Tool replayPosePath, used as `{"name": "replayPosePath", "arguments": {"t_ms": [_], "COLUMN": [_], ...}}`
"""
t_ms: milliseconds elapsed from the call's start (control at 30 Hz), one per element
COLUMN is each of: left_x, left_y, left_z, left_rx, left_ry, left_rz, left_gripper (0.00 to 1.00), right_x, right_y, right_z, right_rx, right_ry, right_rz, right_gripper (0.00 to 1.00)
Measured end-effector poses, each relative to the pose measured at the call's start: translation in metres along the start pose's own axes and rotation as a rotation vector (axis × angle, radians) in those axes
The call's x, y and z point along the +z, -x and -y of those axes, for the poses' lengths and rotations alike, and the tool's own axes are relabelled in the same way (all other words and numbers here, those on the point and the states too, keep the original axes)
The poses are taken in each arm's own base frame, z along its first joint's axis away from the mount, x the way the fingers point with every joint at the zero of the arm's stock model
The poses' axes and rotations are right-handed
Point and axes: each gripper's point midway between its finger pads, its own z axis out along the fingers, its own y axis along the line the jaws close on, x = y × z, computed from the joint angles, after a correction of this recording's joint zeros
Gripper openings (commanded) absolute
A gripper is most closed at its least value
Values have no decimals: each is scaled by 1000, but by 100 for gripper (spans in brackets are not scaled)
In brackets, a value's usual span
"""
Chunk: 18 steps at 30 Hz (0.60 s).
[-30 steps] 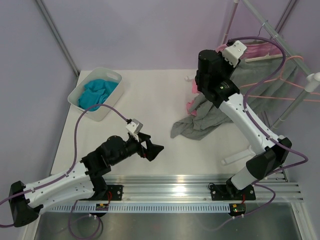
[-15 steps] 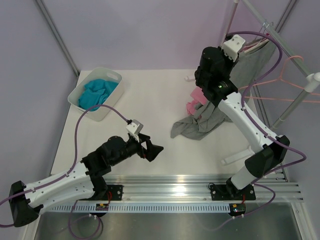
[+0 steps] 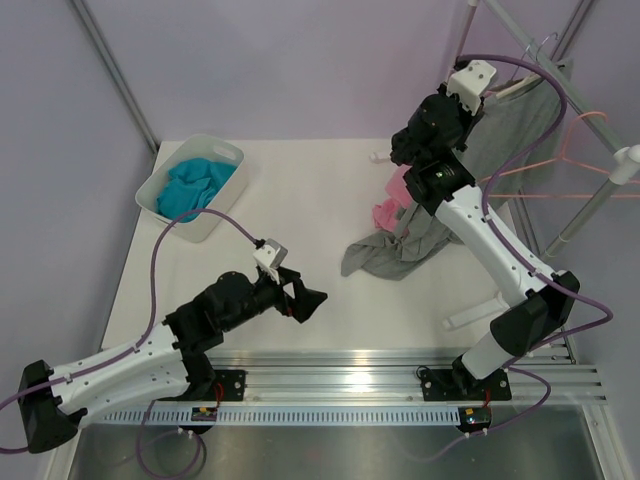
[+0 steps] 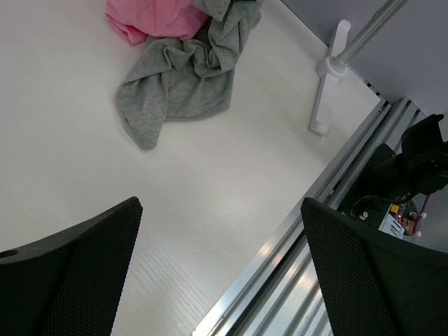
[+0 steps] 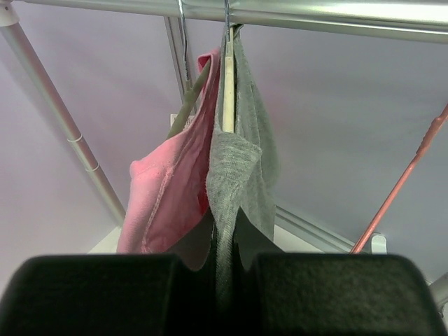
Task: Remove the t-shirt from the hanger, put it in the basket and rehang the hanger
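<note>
Right pincer [image 5: 224, 241] is pressed together on a fold of the t-shirt [image 5: 234, 175], pinching grey cloth below the hanger [image 5: 228, 91]. In the top view it sits at about 1 o'clock of the table [image 3: 300, 195], up by the rail [image 5: 315, 12]. The t-shirt hangs there on the hanger, whose hook [image 5: 227, 17] is over the rail, and a pink shirt [image 5: 168, 189] touches it on its 9 o'clock side. A grey heap [image 3: 385, 255] lies on the table near 3 o'clock; whether it belongs to the same garment cannot be told. Left pincer [image 3: 305, 300] hovers spread wide at 7 o'clock, holding nothing. The t-shirt looks light, soft and limp, so it will likely stretch and slide rather than lift as one piece. A pull on a single fold may drag or tip the hanger. The hanger looks stiff and smooth, so cloth should slip off once the neck is eased over one end. A better hold is probably the shoulder or neckline, at 12 o'clock from the present pinch.
</note>
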Motion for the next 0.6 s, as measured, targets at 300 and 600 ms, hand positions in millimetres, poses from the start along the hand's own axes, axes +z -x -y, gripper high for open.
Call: {"name": "replayPosePath", "arguments": {"t_ms": [300, 600], "left_x": [2, 2], "left_y": [-3, -3], "left_z": [-1, -1], "left_rx": [1, 8], "left_ry": [6, 3], "left_rz": [-11, -9], "left_gripper": [99, 99], "right_x": [-11, -35], "right_y": [0, -4], "right_z": [-4, -12], "right_rx": [-19, -64], "right_ry": [30, 77], "right_rz": [3, -1], "right_gripper": [0, 0]}}
